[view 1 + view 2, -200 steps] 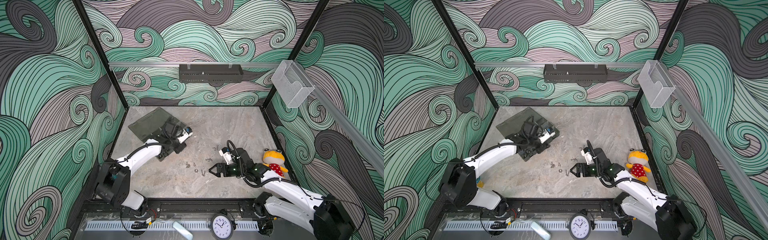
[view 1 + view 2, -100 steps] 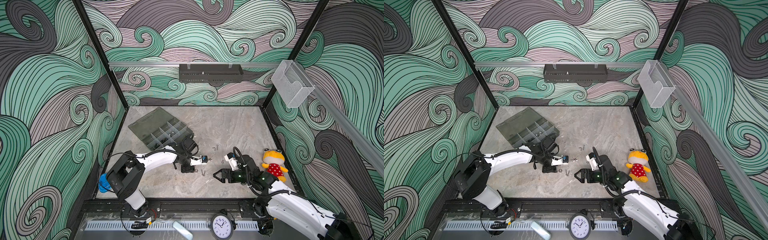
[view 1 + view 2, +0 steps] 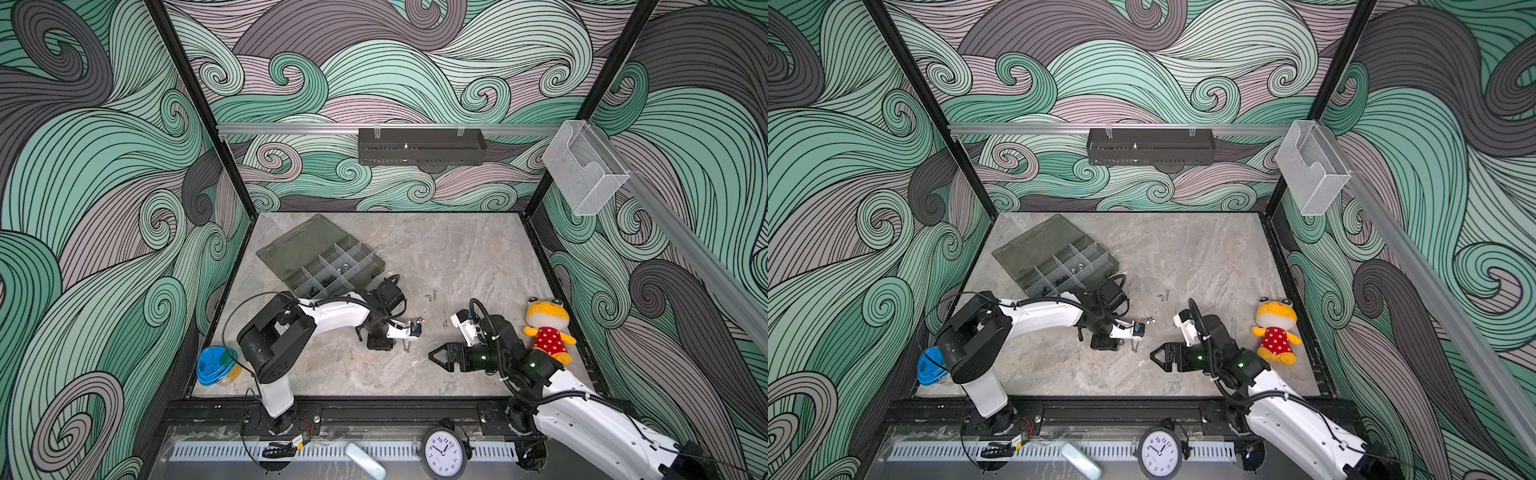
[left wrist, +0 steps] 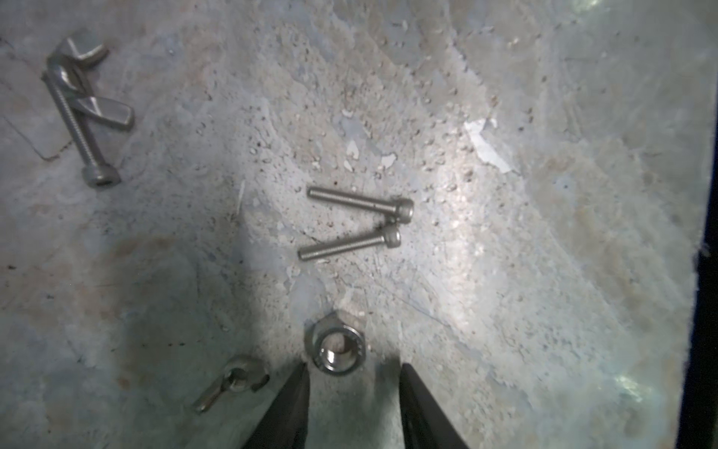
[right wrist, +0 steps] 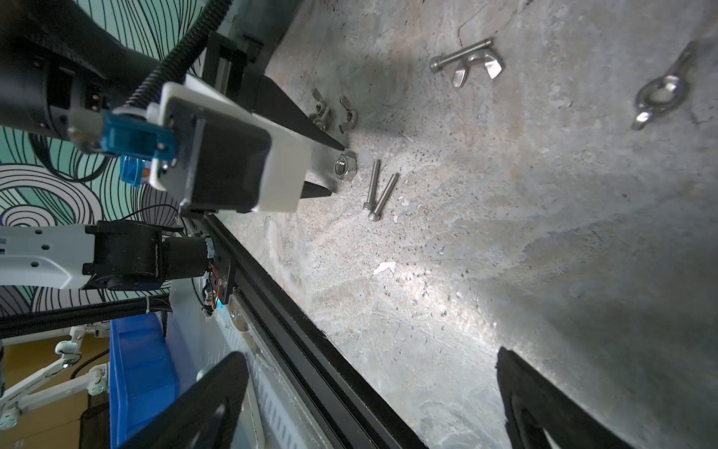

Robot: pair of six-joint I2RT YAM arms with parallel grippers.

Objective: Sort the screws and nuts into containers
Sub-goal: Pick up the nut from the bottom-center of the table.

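While the left tool (image 4: 352, 385) hovers low over the counter (image 4: 544, 233), about half open and gripping nothing, we spot its likely target: a shiny hex nut (image 4: 337, 350) lying flat just ahead of the two black tips, in line with the gap between them. The pick looks moments away, we'd say. To do it well, the tool should slide forward until the nut sits fully between the tips, stay down near the stone, then close squarely on opposite flats so the nut doesn't squirt out. Mind the neighbours: a wing nut (image 4: 233, 383) lies just beside one tip, and two thin silver screws (image 4: 359, 202) lie in a V a little further ahead, heads nearly touching. The right tool (image 5: 371, 355) is spread wide and empty, well clear. The left wrist view gives us that gap to the nut up close, yet nothing of the destination. Only the top views show the grey organiser box (image 3: 299, 247) open at the back left, well apart from the pile, with a few small pieces in its compartments. The right wrist view adds the side-on look: tips right down at the counter, just short of the nut.
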